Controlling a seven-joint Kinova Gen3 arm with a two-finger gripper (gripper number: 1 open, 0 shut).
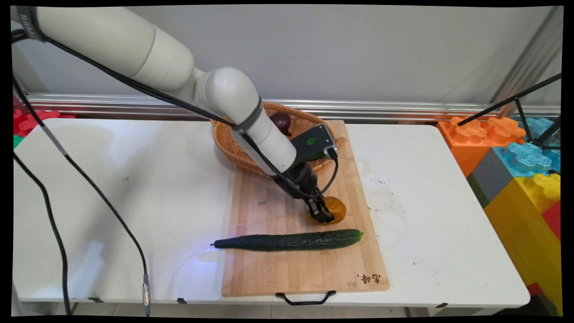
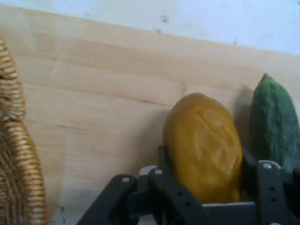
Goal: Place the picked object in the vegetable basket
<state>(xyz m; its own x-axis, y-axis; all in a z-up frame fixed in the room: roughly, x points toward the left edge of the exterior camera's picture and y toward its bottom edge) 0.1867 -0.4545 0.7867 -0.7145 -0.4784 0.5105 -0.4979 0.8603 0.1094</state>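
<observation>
The end effector (image 1: 323, 214) is lowered onto the wooden cutting board (image 1: 269, 273), and a yellow-orange fruit, probably a mango (image 1: 337, 207), is seen between its fingers. In the hand view the mango (image 2: 202, 143) fills the gap between the black linkages, with a finger (image 2: 161, 161) pressed to its one flank and the other finger partly hidden behind its far side. The end effector is therefore judged to be closed on the mango, though it cannot be told for certain whether the fruit is lifted clear or is resting on the board; in the main view it appears to be touching the wood.

A long dark green cucumber (image 1: 291, 240) is laid across the board just beside the mango, toward the near edge, with its stalk end overhanging the board's left side. Its blunt tip (image 2: 275, 122) is visible next to the mango in the hand view.

A woven wicker basket (image 1: 228, 143) is set at the far end of the board, partly covered by the arm, and a dark purple round item (image 1: 281, 121) and a green one are lying inside it. The basket's rim (image 2: 16, 154) is caught at the edge of the hand view, well apart from the mango.

The board is carried by the white table (image 1: 134, 188). As far as is shown, two items are in the basket, the mango is gripped on the board, and the cucumber is left untouched.
</observation>
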